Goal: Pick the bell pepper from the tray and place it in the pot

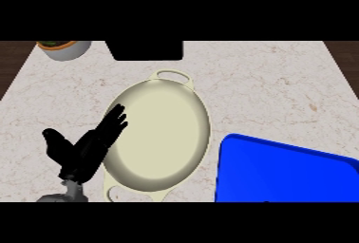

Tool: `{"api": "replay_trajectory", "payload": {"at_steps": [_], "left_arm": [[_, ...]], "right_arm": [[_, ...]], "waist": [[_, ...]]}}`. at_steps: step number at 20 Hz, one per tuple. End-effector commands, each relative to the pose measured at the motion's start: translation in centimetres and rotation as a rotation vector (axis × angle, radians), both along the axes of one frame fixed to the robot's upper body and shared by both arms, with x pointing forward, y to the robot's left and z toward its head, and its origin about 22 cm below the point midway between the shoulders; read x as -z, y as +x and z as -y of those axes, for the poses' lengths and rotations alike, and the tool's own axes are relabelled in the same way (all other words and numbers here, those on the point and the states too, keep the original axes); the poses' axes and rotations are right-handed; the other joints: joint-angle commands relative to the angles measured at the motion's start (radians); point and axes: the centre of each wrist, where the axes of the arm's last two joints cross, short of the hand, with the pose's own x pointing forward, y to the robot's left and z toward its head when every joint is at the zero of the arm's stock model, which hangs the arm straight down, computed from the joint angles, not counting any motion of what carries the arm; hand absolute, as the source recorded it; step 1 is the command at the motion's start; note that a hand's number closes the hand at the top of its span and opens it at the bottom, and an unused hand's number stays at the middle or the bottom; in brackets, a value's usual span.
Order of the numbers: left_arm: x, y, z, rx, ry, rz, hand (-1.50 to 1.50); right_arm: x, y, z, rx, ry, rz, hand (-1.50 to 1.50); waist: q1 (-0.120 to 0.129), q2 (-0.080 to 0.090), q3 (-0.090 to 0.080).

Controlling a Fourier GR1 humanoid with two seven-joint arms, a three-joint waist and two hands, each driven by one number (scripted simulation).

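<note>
While the left hand has its fingers straight and spread, holding nothing, their tips overlap the left rim of the cream pot on the counter. The blue tray lies well right of them, cut off below; the bell pepper cannot be made out on it.

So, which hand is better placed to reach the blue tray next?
Probably the right: the blue rectangular tray lies right of the cream oval pot, while the open left hand is at the pot's left rim. The right hand is not in view.
</note>
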Motion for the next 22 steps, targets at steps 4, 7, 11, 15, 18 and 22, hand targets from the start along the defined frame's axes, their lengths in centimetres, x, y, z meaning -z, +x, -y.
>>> {"api": "replay_trajectory", "payload": {"at_steps": [4,7,11,15,18,22], "left_arm": [[0.1,-0.1,0.0,0.041,-0.007,-0.005,0.0],[0.5,0.2,0.0,0.028,0.008,0.008,0.0],[-0.3,0.3,1.3,0.058,-0.009,0.018,0.0],[-0.4,0.7,0.9,0.058,0.014,0.028,0.0],[-0.4,0.9,1.5,0.062,0.012,0.017,0.0],[-0.8,0.7,1.7,0.077,0.003,0.036,0.0]], "right_arm": [[-5.3,-1.7,-0.9,-0.125,0.313,0.127,1.5],[-5.5,-1.3,-0.7,-0.134,0.342,0.138,1.5],[-5.4,0.0,-0.8,-0.125,0.339,0.122,1.5],[-5.2,1.4,-1.4,-0.129,0.334,0.114,1.5],[-5.3,2.4,-1.7,-0.17,0.376,0.126,1.5],[-4.8,4.7,-2.5,-0.173,0.347,0.085,1.5]], "waist": [[0.026,0.006,0.0],[0.031,0.013,-0.001],[0.051,0.02,0.0],[0.066,0.026,-0.002],[0.073,0.03,-0.001],[0.09,0.03,-0.002]]}}
